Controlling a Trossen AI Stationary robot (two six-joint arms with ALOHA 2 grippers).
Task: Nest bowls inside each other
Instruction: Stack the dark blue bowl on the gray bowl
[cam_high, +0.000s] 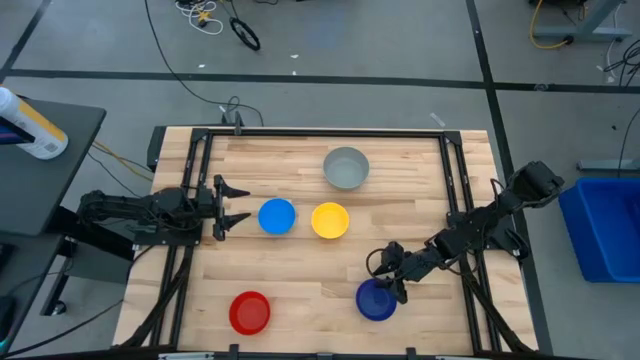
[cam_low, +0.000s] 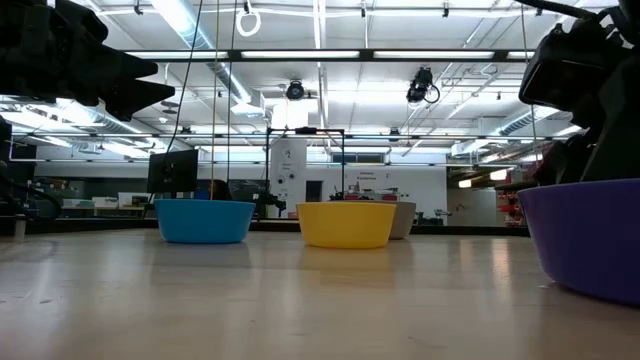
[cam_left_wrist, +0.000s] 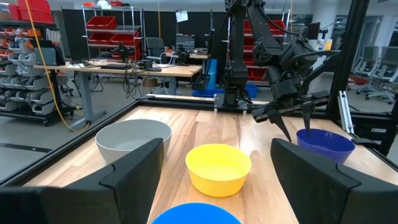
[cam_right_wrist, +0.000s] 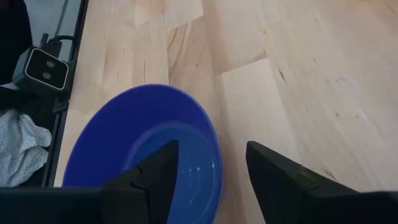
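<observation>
Five bowls rest on their bases on the wooden table: grey at the far middle, light blue and yellow side by side at the centre, red near the front edge, and dark blue at the front right. My right gripper slants down over the dark blue bowl, open. One finger stands over the bowl's inside and the other outside its rim, with gaps showing on both sides. My left gripper waits open and level, just left of the light blue bowl.
A black metal frame runs around the tabletop edges. A small camera and a crumpled cloth sit beyond the table's front edge near the dark blue bowl. Bare wood lies between the red and dark blue bowls.
</observation>
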